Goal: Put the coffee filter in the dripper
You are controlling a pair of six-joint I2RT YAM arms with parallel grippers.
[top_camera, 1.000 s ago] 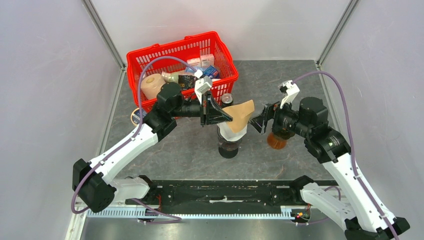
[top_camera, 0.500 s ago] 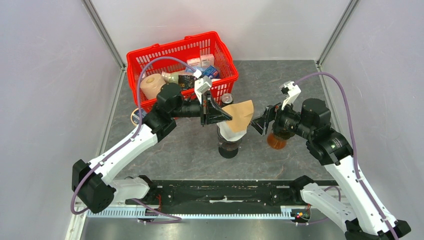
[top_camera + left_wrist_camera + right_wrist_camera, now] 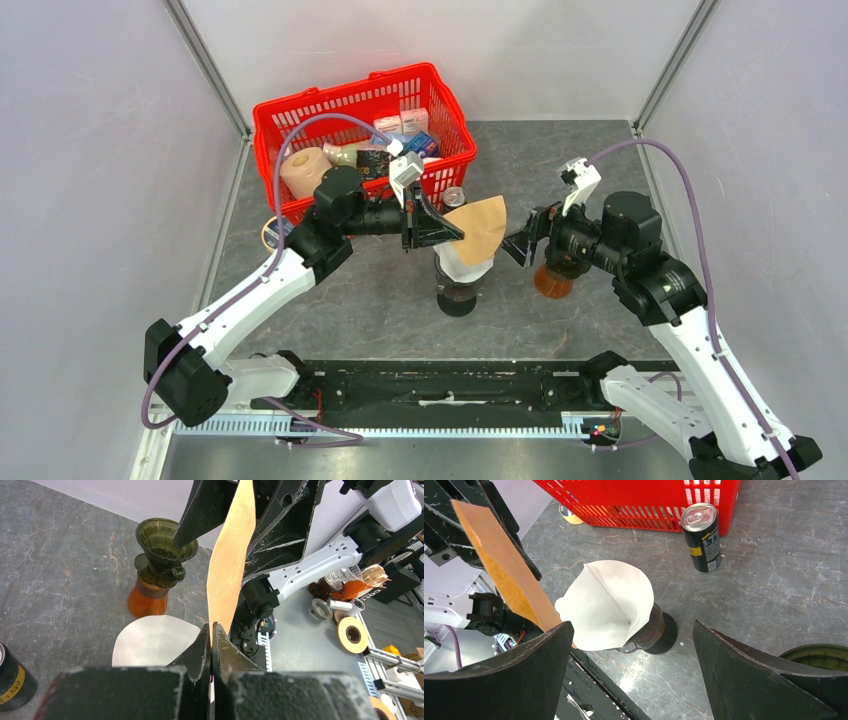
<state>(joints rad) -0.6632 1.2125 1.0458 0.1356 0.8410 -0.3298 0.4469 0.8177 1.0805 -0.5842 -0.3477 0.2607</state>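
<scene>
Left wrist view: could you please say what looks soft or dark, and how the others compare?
Left wrist view: the left fingers, near the lens, are dark and soft; the tan paper coffee filter they pinch is crisp. Right wrist view: the right fingers are almost featureless black; the white paper filter is sharp. Top external view: even light, faint shadows on the grey table.

The table (image 3: 380, 300) is a dark grey, stone-veined slab between pale walls; a red basket (image 3: 340, 92) sits at its far left corner, with a tape roll (image 3: 270, 233) just beside the basket's near left end and a can (image 3: 454, 197) upright by its near right corner. A dark jar (image 3: 458, 298) stands mid-table; an amber carafe (image 3: 553, 283) stands near it on the right, apart.
</scene>
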